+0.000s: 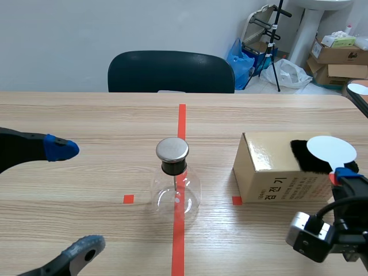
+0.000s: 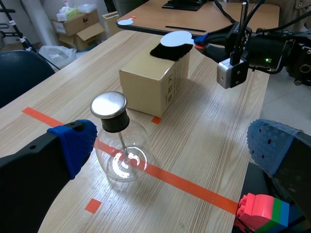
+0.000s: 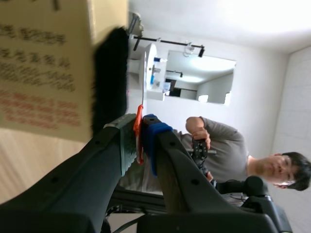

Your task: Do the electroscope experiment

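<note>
Right claw clamps the handle of the white disc, holding it just above fur atop the box; the electroscope cap lies leftward, nearer the open left claw.

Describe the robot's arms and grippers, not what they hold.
Both arms are black with thick fingers. The left gripper has blue dotted pads; the right gripper has one blue, one grey-green. A silver camera box with black cables sits on the right arm.
</note>
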Controlling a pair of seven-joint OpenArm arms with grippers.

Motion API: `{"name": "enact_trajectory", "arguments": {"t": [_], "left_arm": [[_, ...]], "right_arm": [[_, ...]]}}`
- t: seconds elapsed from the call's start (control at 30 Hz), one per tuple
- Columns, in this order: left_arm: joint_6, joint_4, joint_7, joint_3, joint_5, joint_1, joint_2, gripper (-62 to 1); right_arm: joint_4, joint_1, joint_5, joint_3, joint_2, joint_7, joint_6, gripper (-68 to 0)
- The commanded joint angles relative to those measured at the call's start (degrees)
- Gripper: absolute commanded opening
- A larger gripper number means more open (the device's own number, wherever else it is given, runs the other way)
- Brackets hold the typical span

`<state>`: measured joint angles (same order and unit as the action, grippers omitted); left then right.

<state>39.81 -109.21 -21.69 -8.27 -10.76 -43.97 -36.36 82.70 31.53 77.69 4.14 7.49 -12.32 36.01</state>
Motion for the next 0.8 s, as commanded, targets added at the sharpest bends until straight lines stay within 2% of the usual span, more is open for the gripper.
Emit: {"name": "enact_trajectory", "arguments": {"t": [0.0, 0.23, 0.4, 0.43, 0.53, 0.6, 0.7, 0.77], "left_arm": [[0.1, -0.3, -0.8, 0.2, -0.8, 0.0, 0.2, 1.4], [0.1, -0.2, -0.5, 0.2, -0.5, 0.0, 0.1, 1.4], [0.1, 0.1, 5.5, 1.2, -0.6, 1.9, 0.2, 1.4], [0.1, 0.6, 6.9, 1.8, -0.6, 2.9, 0.2, -4.6], [0.1, 3.4, 10.2, 4.3, -0.6, 6.2, 0.1, -29.9], [0.1, 6.2, 10.8, 6.4, -0.6, 8.8, 0.2, -43.1], [0.1, 11.1, 10.8, 10.5, -0.6, 13.4, 0.2, -56.0], [0.1, 14.9, 10.7, 13.5, -0.6, 16.8, 0.2, -58.0]], "right_arm": [[2.7, 0.4, 0.2, -0.9, 1.4, 1.5, 0.6, -66.7], [8.6, 1.2, 2.0, -6.3, 2.9, 7.4, 0.4, -66.7], [8.9, 1.0, 4.7, -11.2, 4.3, 11.7, 0.4, -66.7], [8.9, 1.0, 5.3, -12.4, 4.7, 12.7, 0.4, -66.7], [8.9, 0.7, 6.0, -16.2, 5.6, 16.2, 0.4, -66.7], [8.9, 0.2, 6.0, -18.8, 6.0, 19.1, 0.4, -66.7], [8.9, -0.8, 6.0, -22.9, 7.1, 22.8, 0.3, -66.7], [8.9, -1.6, 6.0, -25.6, 7.9, 25.4, -1.0, -66.7]]}}
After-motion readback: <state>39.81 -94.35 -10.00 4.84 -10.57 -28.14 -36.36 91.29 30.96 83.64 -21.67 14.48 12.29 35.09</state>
